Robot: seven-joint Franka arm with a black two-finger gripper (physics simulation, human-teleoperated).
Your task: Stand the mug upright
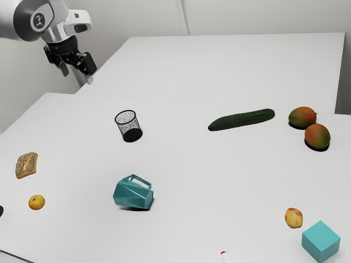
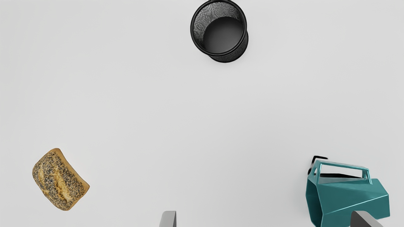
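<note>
The tool (image 1: 77, 75) hangs raised at the exterior view's upper left, its two fingers spread wide with nothing between them, well apart from the teal mug (image 1: 133, 195). The mug lies tipped on its side on the bench (image 1: 181, 164), its handle on the side toward the black mesh cup (image 1: 131, 133) and its mouth turned toward the side where the seeded bread roll (image 1: 26, 165) lies. Near that roll sits a small yellow fruit (image 1: 37, 202), while a long cucumber (image 1: 242, 120) lies between the mesh cup and two mangoes (image 1: 303, 116)
</note>
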